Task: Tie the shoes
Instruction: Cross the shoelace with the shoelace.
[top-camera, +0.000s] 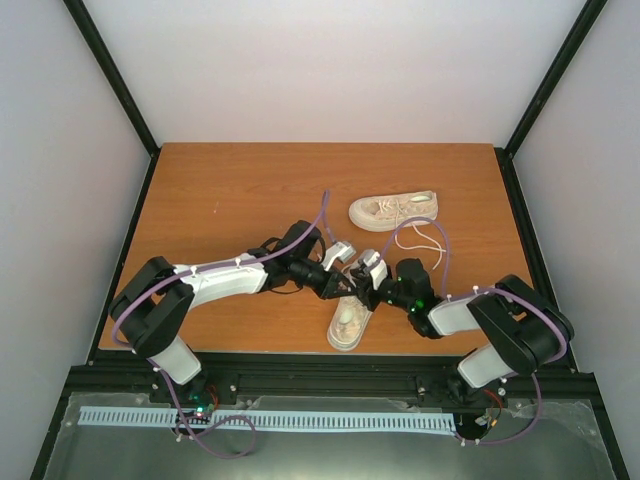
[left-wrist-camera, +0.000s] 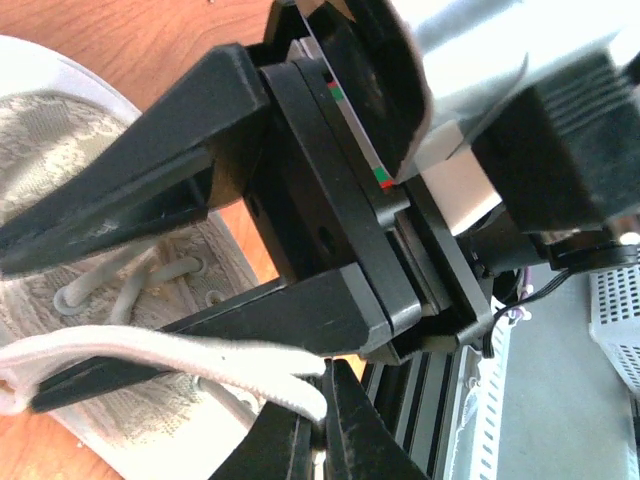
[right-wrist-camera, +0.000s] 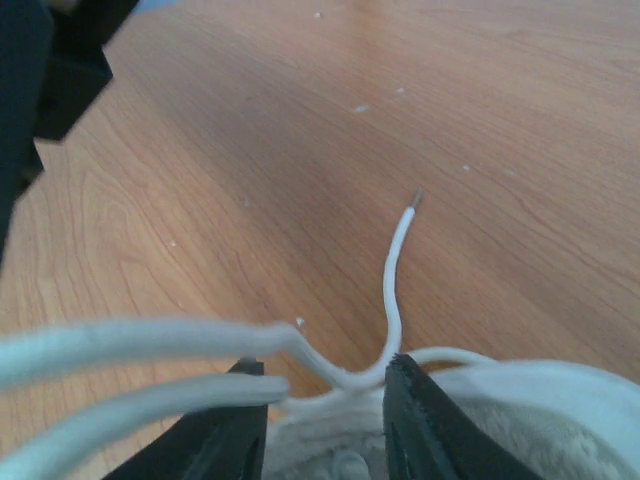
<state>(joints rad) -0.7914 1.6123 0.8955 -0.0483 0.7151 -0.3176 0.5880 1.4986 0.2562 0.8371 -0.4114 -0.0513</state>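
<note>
One cream shoe (top-camera: 350, 318) stands near the table's front edge, heel toward the arm bases. The other shoe (top-camera: 392, 210) lies behind it, its white laces (top-camera: 425, 238) trailing loose on the wood. Both grippers meet over the near shoe's lacing. My left gripper (left-wrist-camera: 322, 385) is shut on a white lace (left-wrist-camera: 180, 355) curving loosely above the shoe. My right gripper (right-wrist-camera: 325, 375) stands open just above the shoe (right-wrist-camera: 520, 420). Lace strands (right-wrist-camera: 130, 340) run across the gap between its fingers. A free lace end (right-wrist-camera: 398, 260) curls up over the table.
The wooden table (top-camera: 230, 190) is walled in by white panels and black frame posts. A black rail (top-camera: 330, 375) runs along the near edge by the arm bases. The arms' purple cables (top-camera: 322, 215) loop above the shoes.
</note>
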